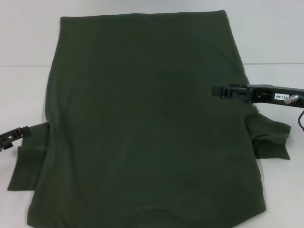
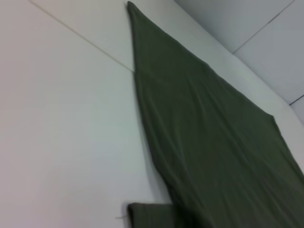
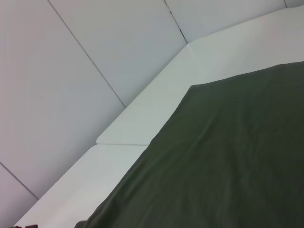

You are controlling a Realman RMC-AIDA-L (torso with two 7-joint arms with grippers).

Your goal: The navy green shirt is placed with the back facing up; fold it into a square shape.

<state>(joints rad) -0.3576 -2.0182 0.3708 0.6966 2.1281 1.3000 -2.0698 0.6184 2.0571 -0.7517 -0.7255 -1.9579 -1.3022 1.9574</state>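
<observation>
Dark navy-green cotton T-shirt (image 1: 147, 118) spread flat on white table (image 1: 28, 90), plain side up. Left gripper (image 1: 21, 131) at left sleeve, right gripper (image 1: 225, 91) over right edge; finger state of both: cannot tell.

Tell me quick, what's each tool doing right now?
Left tool: at the navy green shirt's left sleeve; grip cannot be told.
Right tool: over its right edge; finger state cannot be told.

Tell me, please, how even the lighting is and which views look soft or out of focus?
Head view: flat, even light, the white table bright, the navy green shirt dark with faint creases. Left wrist view: soft overall, the shirt's nearest part blurred. Right wrist view: sharper, cloth wrinkles readable, no glare.
</observation>
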